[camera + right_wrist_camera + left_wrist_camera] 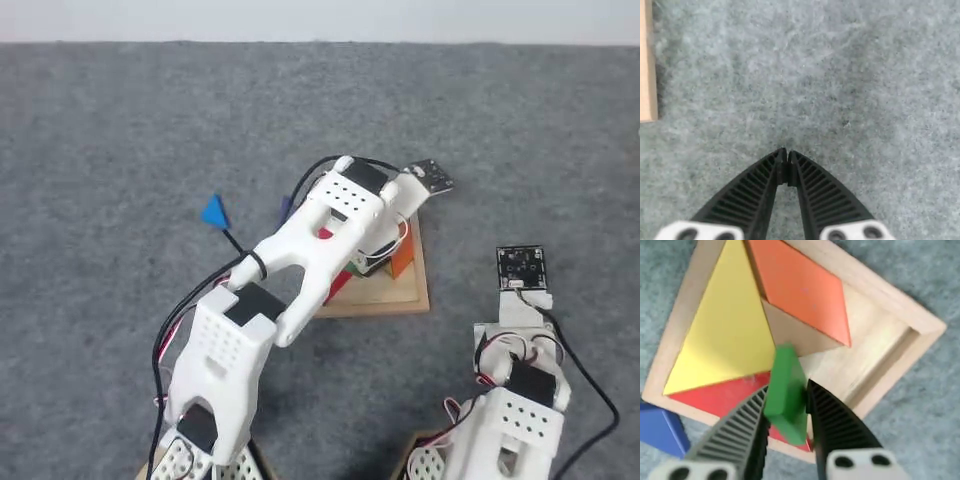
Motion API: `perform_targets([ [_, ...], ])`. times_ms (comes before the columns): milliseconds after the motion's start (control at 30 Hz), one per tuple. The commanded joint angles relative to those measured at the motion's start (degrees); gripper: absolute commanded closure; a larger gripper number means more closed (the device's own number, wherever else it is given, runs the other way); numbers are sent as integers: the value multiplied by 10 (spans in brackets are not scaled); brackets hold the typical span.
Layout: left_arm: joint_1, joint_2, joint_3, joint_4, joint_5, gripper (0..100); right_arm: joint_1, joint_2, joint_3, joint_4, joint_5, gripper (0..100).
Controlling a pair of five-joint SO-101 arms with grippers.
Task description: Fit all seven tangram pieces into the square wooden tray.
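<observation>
Holding the green piece (785,370) on edge, the left gripper (786,395) is clamped on its two flat faces and hangs over the wooden tray (890,300), low and close to the tray floor near the middle. The jaws are only as far apart as the piece is thick.

Status as I read it:
- Seated flat in the tray: yellow triangle (725,335), orange parallelogram (802,290), red piece (720,395), tan triangle between yellow and orange. Four look done.
- Green piece: in hand, not yet laid down. It stands upright, so it needs tipping flat before release.
- Bare wood shows across the corner beside the orange piece, so there is plenty of room left.
- Outside the tray: a blue piece (660,427) on the desk (120,120) just beside the tray's outer edge, and a small blue triangle (214,211) well apart from the tray.
- That accounts for all seven, though the left arm covers much of the tray in the high view.

Right gripper (787,165): jaws closed tip to tip, nothing held, over bare desk near a tray corner.

Just over half done.
</observation>
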Motion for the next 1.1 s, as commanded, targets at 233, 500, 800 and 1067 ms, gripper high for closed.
perform_targets([
  [233, 27, -47, -63, 54, -10, 899, -7, -5, -26, -11, 6, 991],
  [500, 12, -47, -66, 54, -13, 899, -7, -5, -26, -11, 6, 991],
  [800, -14, -46, -121, 80, -25, 898, -7, -5, -26, -10, 7, 991],
  [1067, -51, -28, -146, 70, -30, 899, -7, -5, -26, -10, 7, 991],
])
